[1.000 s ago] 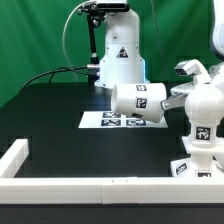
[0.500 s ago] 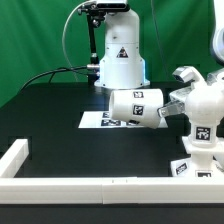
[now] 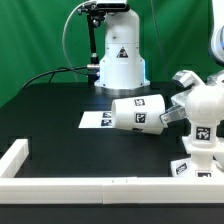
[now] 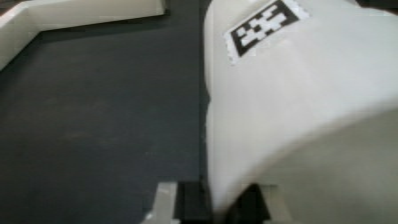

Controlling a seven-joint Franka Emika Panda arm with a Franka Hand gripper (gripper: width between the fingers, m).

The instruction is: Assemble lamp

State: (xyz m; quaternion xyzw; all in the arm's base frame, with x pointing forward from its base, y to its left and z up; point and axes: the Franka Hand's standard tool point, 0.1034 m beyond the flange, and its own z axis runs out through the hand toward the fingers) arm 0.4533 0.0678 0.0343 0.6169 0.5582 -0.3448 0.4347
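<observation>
The tapered white shade (image 3: 139, 114) lies on its side in the air, low over the black table, with its tags facing the camera. My gripper (image 3: 168, 117) is shut on the shade's rim from the exterior view's right. In the wrist view the shade (image 4: 294, 110) fills the right half of the picture, and its wall sits between my fingertips (image 4: 171, 203) at the gripper (image 4: 217, 205). The round bulb (image 3: 207, 100) stands on the blocky base (image 3: 198, 158) at the exterior view's right, close to the held shade.
The marker board (image 3: 98, 120) lies flat on the table, partly under the shade. A white rail (image 3: 90, 185) runs along the front and left edge, and shows in the wrist view (image 4: 71, 15). The robot's white pedestal (image 3: 120, 55) stands at the back.
The shade has come down and a little to the exterior view's right in my gripper, tilting its narrow end lower, and now hangs nearer the table.
</observation>
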